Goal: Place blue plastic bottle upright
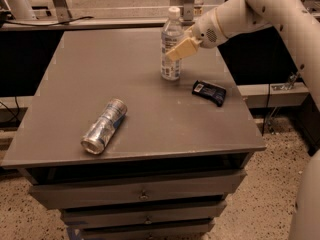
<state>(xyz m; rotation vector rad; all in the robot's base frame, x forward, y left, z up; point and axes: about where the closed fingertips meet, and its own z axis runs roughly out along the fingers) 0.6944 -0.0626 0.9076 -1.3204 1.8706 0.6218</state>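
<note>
The blue plastic bottle (171, 54) is clear with a white cap and a pale label. It stands upright on the grey table (100, 84), at the back, right of the middle. My gripper (176, 51) comes in from the right on the white arm (235, 16). It is at the bottle's middle height, right against the bottle's right side. Part of the bottle is hidden behind the gripper.
A crushed silver-blue can (104, 126) lies on its side at the front left of the table. A flat dark-blue packet (209, 92) lies just right of the bottle. The table's right edge is close to the packet. Drawers sit below the tabletop.
</note>
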